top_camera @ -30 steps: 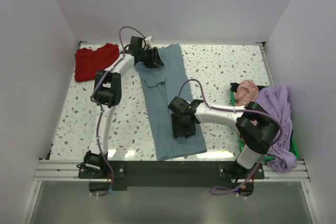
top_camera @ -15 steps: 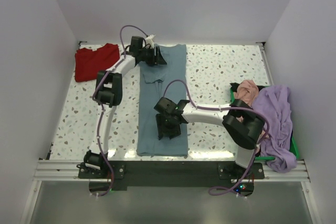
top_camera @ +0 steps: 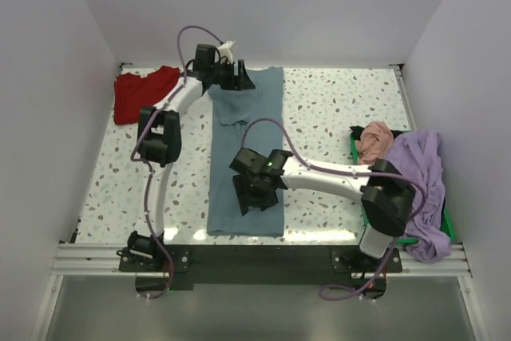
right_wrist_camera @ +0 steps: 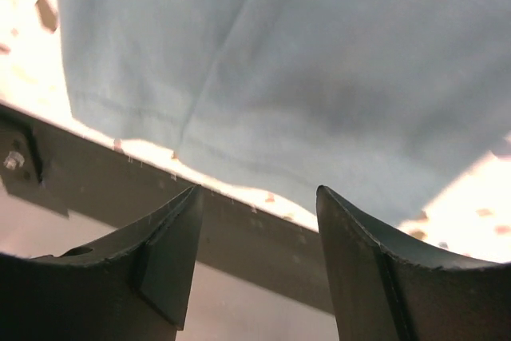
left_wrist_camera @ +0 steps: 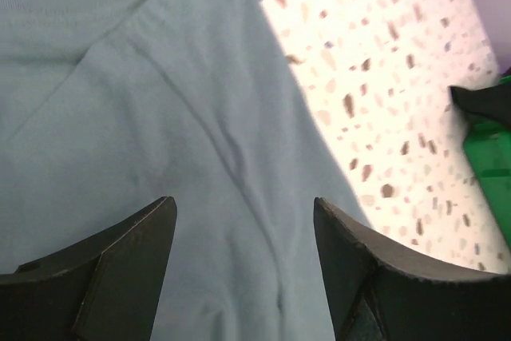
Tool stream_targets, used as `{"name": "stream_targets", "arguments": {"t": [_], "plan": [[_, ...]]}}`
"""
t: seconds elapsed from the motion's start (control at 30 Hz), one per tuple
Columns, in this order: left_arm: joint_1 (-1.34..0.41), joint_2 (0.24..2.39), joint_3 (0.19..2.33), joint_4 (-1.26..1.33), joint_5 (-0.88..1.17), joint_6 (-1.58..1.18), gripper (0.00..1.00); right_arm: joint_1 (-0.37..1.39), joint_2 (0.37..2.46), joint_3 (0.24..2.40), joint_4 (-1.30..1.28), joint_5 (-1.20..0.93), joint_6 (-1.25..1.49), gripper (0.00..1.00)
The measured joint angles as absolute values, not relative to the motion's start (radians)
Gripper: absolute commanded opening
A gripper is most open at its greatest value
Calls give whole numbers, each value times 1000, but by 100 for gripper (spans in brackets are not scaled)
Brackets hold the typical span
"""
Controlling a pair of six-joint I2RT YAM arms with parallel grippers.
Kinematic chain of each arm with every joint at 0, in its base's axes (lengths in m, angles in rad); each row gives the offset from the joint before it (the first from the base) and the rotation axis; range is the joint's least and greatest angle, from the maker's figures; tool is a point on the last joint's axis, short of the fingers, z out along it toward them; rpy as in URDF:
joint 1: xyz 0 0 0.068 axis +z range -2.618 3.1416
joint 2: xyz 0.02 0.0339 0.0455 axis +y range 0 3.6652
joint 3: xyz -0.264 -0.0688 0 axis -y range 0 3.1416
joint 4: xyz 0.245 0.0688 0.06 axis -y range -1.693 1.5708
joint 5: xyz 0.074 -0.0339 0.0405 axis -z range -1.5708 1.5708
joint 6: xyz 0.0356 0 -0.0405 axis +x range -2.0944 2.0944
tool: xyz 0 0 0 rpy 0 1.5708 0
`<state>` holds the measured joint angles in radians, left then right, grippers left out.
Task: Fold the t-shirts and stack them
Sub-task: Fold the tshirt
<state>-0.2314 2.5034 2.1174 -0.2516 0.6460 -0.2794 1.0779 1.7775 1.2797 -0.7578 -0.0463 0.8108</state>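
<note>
Slate-blue t-shirt (top_camera: pixel 263 109) lies as long flat strip mid-table (top_camera: pixel 335 101), collar at 12 o'clock, hem at 6. We see left gripper (top_camera: pixel 242 80) over collar end, jaws wide, nothing between. Right gripper (top_camera: pixel 249 197) over hem, jaws apart, empty too.

Risks, as we judge them:
- pinching top layer only lets fold spring open
- uneven pulls skew strip
- hem drags off table at 6 o'clock

Red t-shirt (top_camera: pixel 144 93) sits at 10 o'clock, lavender t-shirt (top_camera: pixel 419 173) at 3.
</note>
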Motion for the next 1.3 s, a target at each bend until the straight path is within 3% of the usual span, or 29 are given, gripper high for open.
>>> {"name": "stream_targets", "arguments": {"t": [0.27, 0.43, 0.6, 0.83, 1.03, 1.3], "plan": [[-232, 2117, 1994, -244, 611, -322, 72, 1076, 1500, 1090, -842, 37, 838, 63], [-257, 1703, 1584, -249, 455, -322, 72, 1075, 1483, 969, -858, 65, 867, 60], [-313, 1466, 1203, -311, 346, -361, 72, 1073, 1478, 905, -813, 63, 888, 56], [-358, 1239, 835, -494, 226, -467, 72, 1073, 1476, 850, -735, 55, 907, 54], [-369, 1078, 770, -570, 133, -533, 72, 1073, 1471, 841, -672, 30, 910, 52], [-439, 1060, 662, -625, 73, -610, 72, 1073, 1489, 830, -649, 14, 913, 42]]}}
